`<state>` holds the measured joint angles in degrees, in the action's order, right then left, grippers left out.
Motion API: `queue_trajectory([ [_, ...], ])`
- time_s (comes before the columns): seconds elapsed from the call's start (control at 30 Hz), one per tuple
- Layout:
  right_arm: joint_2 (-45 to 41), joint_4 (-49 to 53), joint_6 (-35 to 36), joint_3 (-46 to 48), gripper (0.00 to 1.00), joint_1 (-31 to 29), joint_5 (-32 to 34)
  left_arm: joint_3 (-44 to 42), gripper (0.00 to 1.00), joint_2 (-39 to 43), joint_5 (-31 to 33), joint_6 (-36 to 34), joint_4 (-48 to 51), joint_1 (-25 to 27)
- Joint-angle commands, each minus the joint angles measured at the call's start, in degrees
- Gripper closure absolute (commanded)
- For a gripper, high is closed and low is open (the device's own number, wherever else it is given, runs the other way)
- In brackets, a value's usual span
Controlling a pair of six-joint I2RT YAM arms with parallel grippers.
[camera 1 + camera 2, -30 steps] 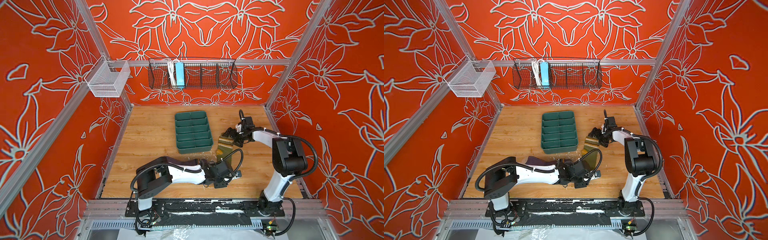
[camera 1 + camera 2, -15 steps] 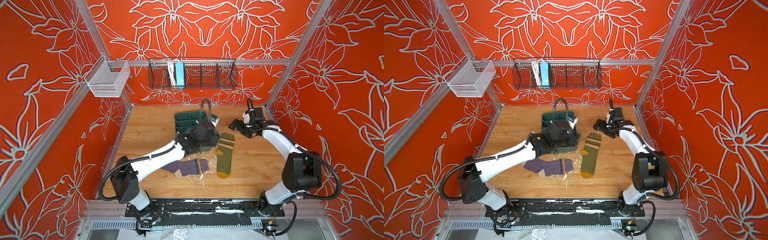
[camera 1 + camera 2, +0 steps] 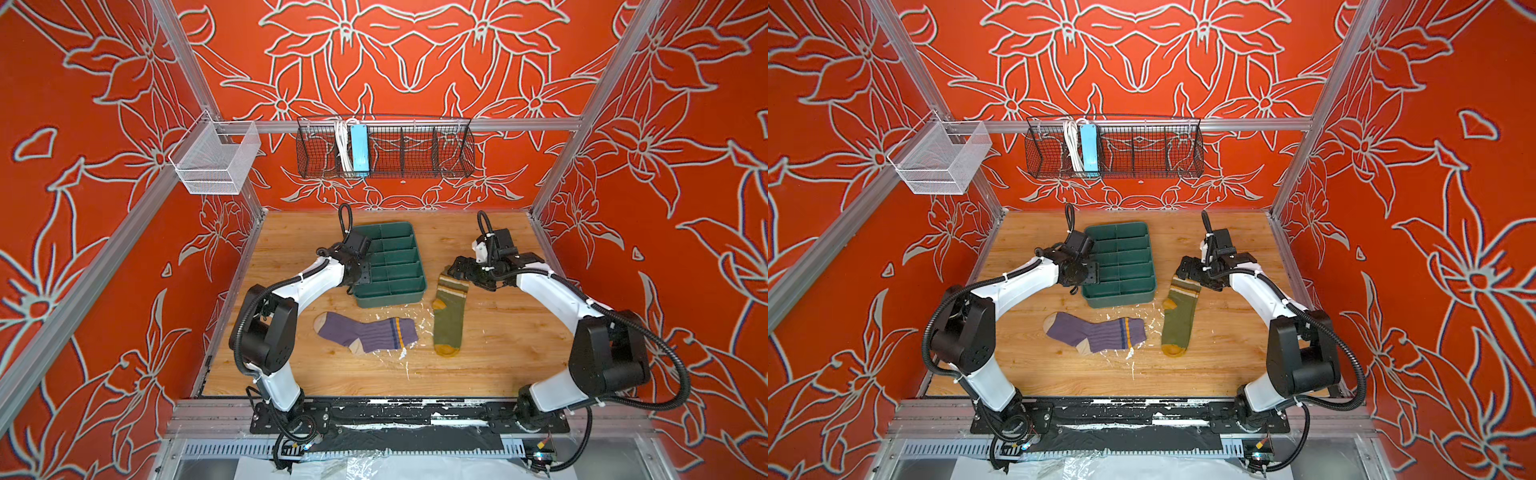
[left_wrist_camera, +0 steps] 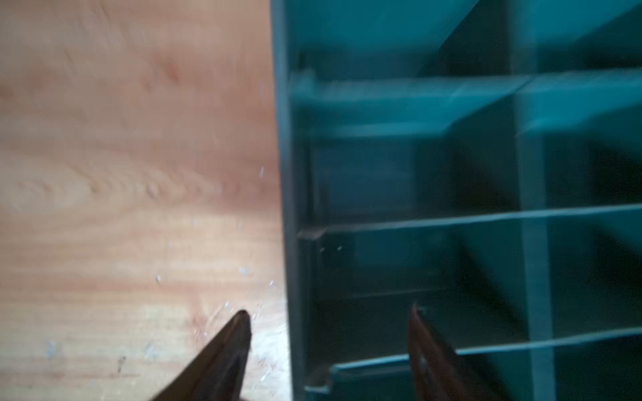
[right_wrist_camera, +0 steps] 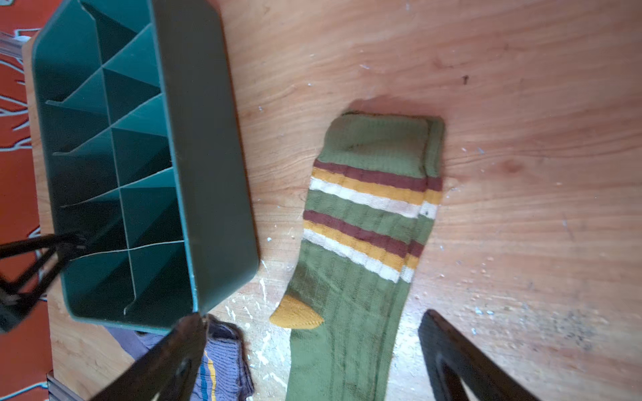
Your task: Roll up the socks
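Two socks lie flat on the wooden table. In both top views the purple sock (image 3: 365, 334) (image 3: 1096, 332) lies crosswise near the front, and the olive green sock (image 3: 449, 320) (image 3: 1179, 318) lies lengthwise to its right. My left gripper (image 3: 356, 279) (image 3: 1079, 277) (image 4: 328, 312) is open and holds nothing, one finger on each side of the green tray's left wall (image 4: 288, 208). My right gripper (image 3: 455, 272) (image 3: 1183, 268) (image 5: 312, 316) hangs open above the green sock (image 5: 364, 225), near its striped cuff. The right wrist view shows the cuff end of the purple sock (image 5: 222, 364).
The dark green divided tray (image 3: 390, 297) (image 3: 1119, 297) (image 5: 208, 173) stands behind the socks, left of centre. A black wire basket (image 3: 386, 145) holding a blue power strip (image 3: 359, 147) hangs on the back wall. On the left rail is a white mesh basket (image 3: 216, 160). White flecks dot the table.
The left arm swung from the front of the table, over the tray, to the tray's left edge. The right gripper lifted off the green sock's cuff. Both socks now lie uncovered.
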<state>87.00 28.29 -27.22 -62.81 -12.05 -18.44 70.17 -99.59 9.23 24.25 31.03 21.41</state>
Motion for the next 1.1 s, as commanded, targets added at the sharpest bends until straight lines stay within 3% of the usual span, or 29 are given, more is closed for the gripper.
queue_trajectory([
  [0.0, 0.8, -1.4, -0.5, 0.2, 0.02, -1.0, 0.3, 0.2, 0.33, -1.6, 0.2, 1.2, 0.4, -0.7],
  [0.2, 0.7, -1.8, -0.5, 1.3, 0.02, -2.3, 0.7, -1.4, 0.43, -2.6, -0.4, 1.9, -4.3, -2.9],
  [0.43, 0.4, -3.7, -1.3, 3.8, 0.02, -2.8, 0.6, 1.3, 0.77, -3.4, 3.4, -1.6, -2.2, -4.2],
  [0.63, -0.2, -4.3, -1.5, 5.0, 0.02, -3.0, 0.6, 0.8, 0.96, -3.1, 3.4, -8.2, -4.2, -5.8],
  [0.83, -3.5, -3.2, -0.4, 8.1, 0.02, -3.5, 2.3, 2.1, 1.00, -3.2, 6.3, -13.9, -3.7, -8.5],
  [1.07, -4.9, -5.0, -2.0, 12.6, 0.02, -3.5, 0.5, 6.0, 0.93, -5.5, 5.6, -18.0, -0.8, -11.3],
])
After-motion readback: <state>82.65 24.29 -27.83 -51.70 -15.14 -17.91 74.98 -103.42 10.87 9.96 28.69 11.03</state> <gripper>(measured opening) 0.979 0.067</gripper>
